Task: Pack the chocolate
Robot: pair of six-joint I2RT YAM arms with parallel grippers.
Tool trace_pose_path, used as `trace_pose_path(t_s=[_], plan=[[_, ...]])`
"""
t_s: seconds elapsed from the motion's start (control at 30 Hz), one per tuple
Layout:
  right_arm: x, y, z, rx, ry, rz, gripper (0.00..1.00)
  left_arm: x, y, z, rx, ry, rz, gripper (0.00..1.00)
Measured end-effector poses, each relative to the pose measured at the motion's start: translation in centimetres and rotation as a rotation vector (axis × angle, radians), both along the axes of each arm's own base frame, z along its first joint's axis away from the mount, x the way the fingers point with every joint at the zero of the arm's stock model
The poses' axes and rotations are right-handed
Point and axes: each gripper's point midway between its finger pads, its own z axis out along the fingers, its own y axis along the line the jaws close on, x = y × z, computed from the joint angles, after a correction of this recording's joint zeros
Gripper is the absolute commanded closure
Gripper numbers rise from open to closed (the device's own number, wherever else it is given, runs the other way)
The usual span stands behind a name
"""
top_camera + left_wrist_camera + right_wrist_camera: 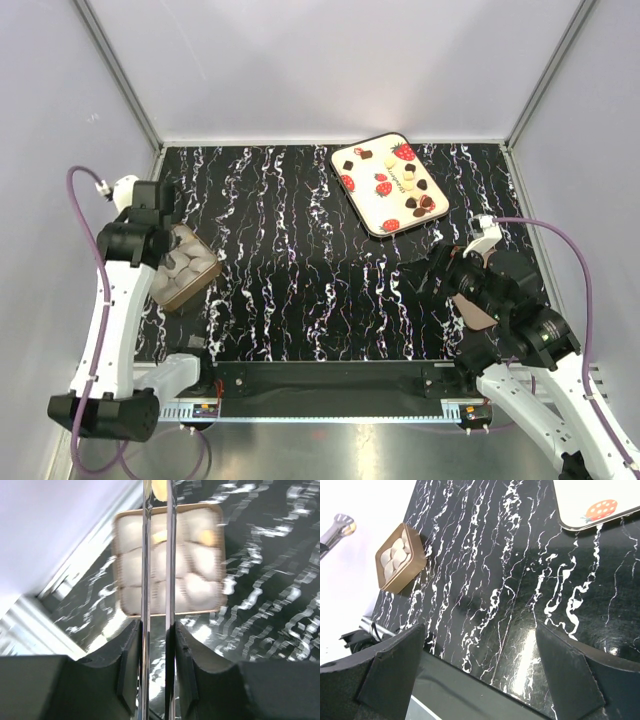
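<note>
Several dark and white chocolate pieces (408, 172) lie on a white tray (372, 215) printed with strawberries at the back right. My left gripper (158, 228) is shut on metal tongs (145, 555) and hovers over a brown box (175, 295) with a white compartment insert. A creamy chocolate piece (160, 489) sits in the tongs' tip above the box (170, 613). The box (415, 570) and the tongs' tip with the piece (350, 528) also show in the right wrist view. My right gripper (432, 272) is open and empty above the table (480, 670).
A flat brown lid (478, 312) lies under my right arm, partly hidden. The tray's corner (600, 512) shows at the top right of the right wrist view. Grey walls close in the black marbled table (300, 260) on three sides.
</note>
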Motion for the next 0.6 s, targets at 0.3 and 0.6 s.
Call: trace_pose_path(t_s=[0.3,0.6], plan=[[-0.7,0.2,-0.7,-0.014,0.03,0.03,0.0,-3.2,3.5,-5.4,0.002,0.152,0.146,0.67],[-1.1,-0.1,-0.2,-0.029,0.033,0.039,0.0,-2.6,3.7,-6.6,0.009,0.175,0.142,0.68]])
